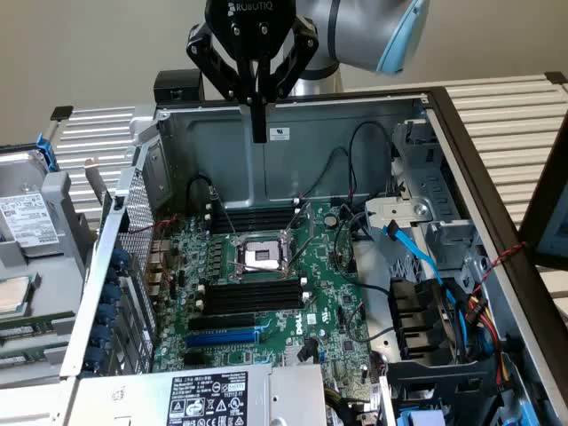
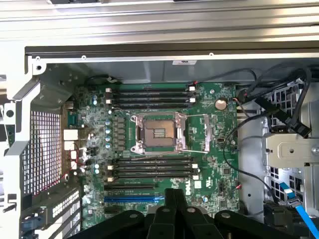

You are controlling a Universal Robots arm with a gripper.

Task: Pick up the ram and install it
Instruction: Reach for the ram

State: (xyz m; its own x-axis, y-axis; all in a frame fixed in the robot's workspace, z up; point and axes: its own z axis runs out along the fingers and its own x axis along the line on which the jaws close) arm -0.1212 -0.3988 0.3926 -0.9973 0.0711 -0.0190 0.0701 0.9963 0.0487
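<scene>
Hanging in the upper middle of the exterior view, the black pincer [image 1: 258,133] points straight down above the back wall of an open computer case [image 1: 337,133], its fingers pressed together into one narrow dark bar; whether anything thin is nipped between them I cannot tell. In the wrist view the same pincer [image 2: 174,194] looks down on the green motherboard [image 2: 219,149]. Where the ram lies I cannot tell from either view. The case lies on its side on a table [image 1: 515,115] of pale ribbed slats, which runs out to the upper right and the upper left of the exterior view, and a plain beige wall [image 1: 89,53] stands behind. At the centre of the board sits the square processor socket [image 1: 261,257], with one bank of long black memory slots [image 1: 253,219] above it in the frame and another bank [image 1: 248,295] below it. A blue expansion slot [image 1: 222,337] lies lower still. A light blue cable [image 1: 413,253] crosses the drive bay at the exterior view's right, and a grey labelled unit [image 1: 27,222] rests outside the case at the exterior view's left.
</scene>
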